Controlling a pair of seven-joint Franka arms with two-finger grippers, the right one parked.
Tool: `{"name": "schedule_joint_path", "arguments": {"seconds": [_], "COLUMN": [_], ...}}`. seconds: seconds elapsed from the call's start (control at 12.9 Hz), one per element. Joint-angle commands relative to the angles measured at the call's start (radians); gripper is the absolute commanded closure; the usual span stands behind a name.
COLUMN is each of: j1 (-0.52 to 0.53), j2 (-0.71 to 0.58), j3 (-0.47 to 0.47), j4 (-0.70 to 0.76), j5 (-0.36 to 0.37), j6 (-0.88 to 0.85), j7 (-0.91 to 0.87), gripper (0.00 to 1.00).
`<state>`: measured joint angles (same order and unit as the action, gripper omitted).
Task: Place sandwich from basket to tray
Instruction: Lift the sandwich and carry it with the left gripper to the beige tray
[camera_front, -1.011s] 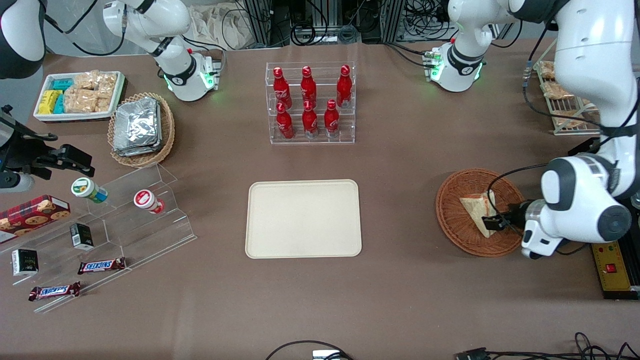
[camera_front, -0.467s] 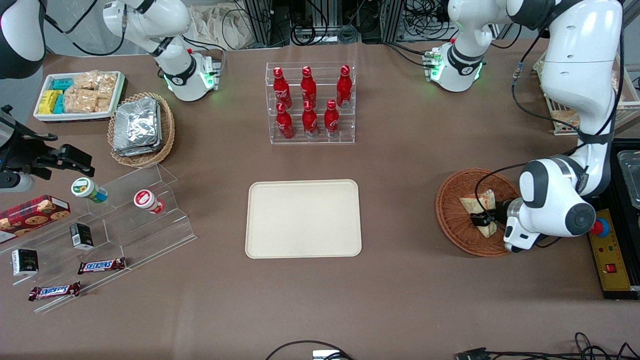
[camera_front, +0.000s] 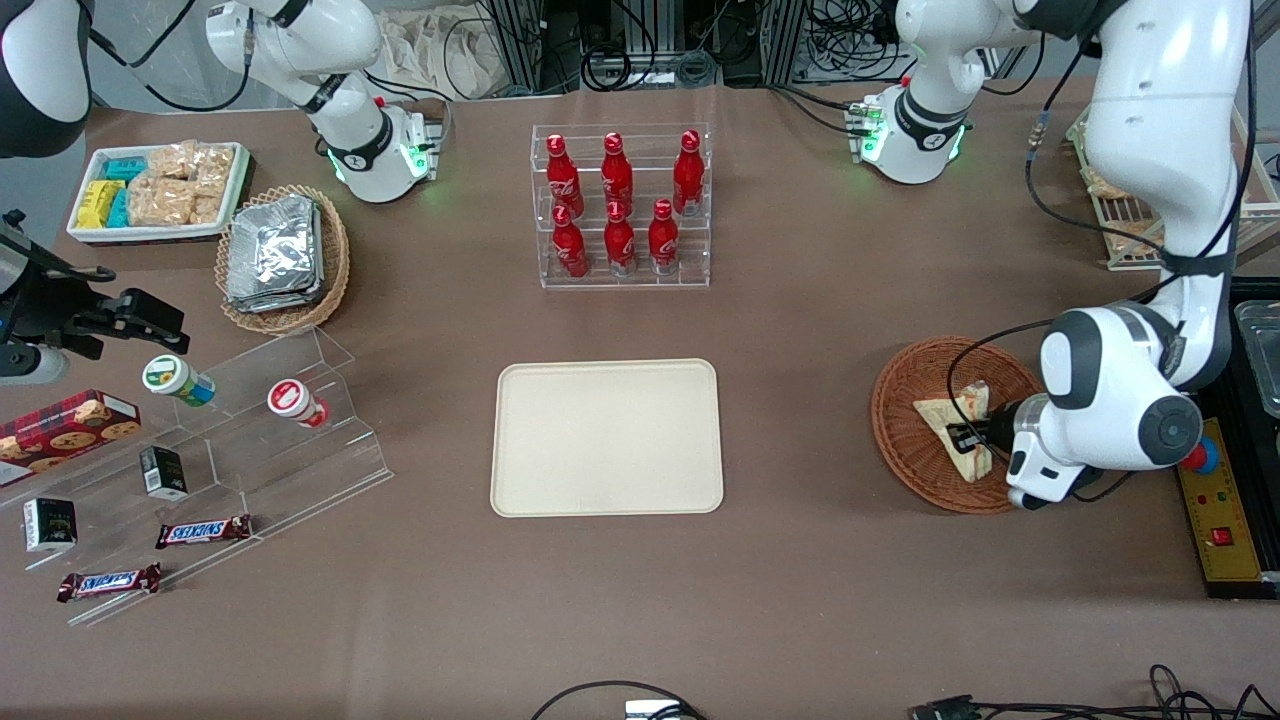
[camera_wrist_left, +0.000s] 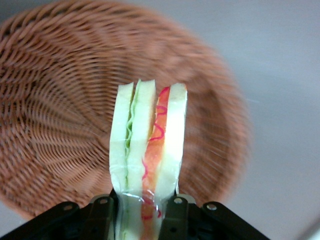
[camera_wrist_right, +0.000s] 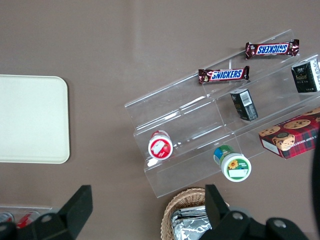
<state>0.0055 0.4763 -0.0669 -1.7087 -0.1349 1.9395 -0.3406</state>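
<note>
Look at the sandwich (camera_wrist_left: 148, 150): your gripper (camera_wrist_left: 142, 212) is pinching it tight, one black finger (camera_wrist_left: 102, 212) on each side of the bread. You can see the green and red filling running along its edge. The sandwich (camera_front: 952, 428) sits over the round brown basket (camera_front: 905, 430), at the working arm's end of the table; you cannot tell if it touches the weave. The gripper (camera_front: 966, 438) is over the basket too. The cream tray (camera_front: 606, 437) lies flat in the middle of the table, well apart from the basket. The red bottles (camera_front: 617, 205) stand in their clear rack, farther from the front camera than the tray.
</note>
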Motion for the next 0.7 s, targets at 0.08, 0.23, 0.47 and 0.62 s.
{"name": "schedule_joint_path", "arguments": {"seconds": [0.08,0.23,0.47,0.62], "j1": [-0.042,-0.122,-0.261,-0.301], "j2": [-0.036,0.011,0.122,0.206], "j3": [-0.096,-0.099,-0.099,-0.109], "j4": [0.272,0.386,0.507,0.590], "j5": [0.014,0.061,0.064,0.049], "j6": [-0.268,-0.310,-0.312,-0.298], "j7": [-0.005,0.017,0.037,0.038], "gripper": [1.00,1.00,1.00,1.00]}}
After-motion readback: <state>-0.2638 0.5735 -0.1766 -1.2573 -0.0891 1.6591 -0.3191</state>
